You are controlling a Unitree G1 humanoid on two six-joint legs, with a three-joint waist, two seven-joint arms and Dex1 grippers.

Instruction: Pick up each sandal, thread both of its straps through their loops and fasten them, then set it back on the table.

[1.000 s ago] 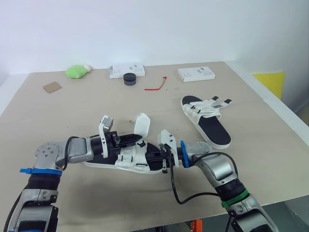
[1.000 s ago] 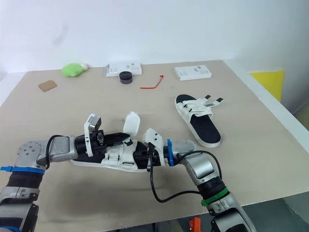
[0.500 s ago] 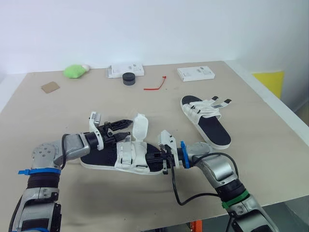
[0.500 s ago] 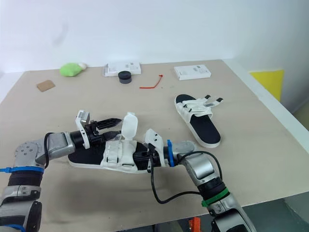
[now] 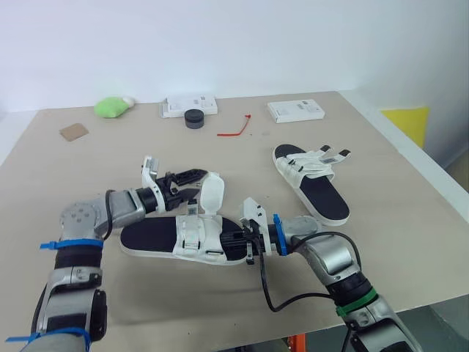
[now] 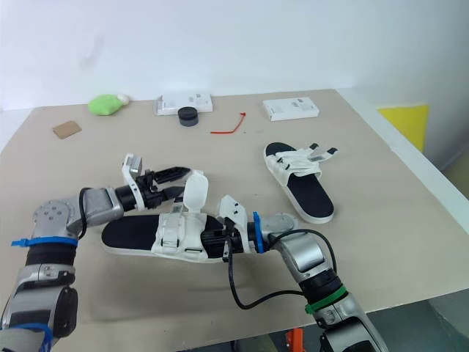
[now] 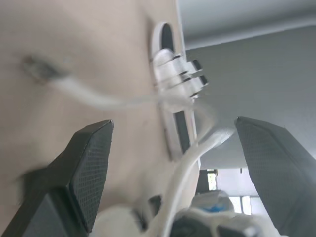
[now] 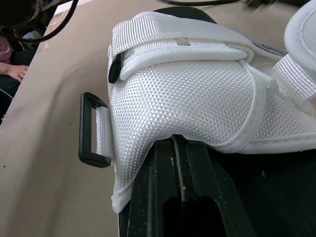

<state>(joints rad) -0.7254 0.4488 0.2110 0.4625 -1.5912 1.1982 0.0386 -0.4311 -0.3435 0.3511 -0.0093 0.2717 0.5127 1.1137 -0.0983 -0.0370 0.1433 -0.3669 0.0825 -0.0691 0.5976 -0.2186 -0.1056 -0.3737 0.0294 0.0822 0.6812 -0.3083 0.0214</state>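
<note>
Table (image 5: pixel 399 227) holds near sandal (image 5: pixel 157 236), far sandal (image 5: pixel 322 194) (green lump (image 5: pixel 110 108) behind)

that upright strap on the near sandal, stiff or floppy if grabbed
Probably semi-stiff: the strap stands upright unsupported. Its woven webbing looks grippy, likely not slippery. It looks thin, so it should bend when the left gripper pinches it.

Near sandal (image 5: pixel 150 236) and far sandal (image 5: pixel 322 194) black-soled with white woven straps; table (image 5: pixel 410 220) beige; cord (image 5: pixel 236 130) red.
</note>
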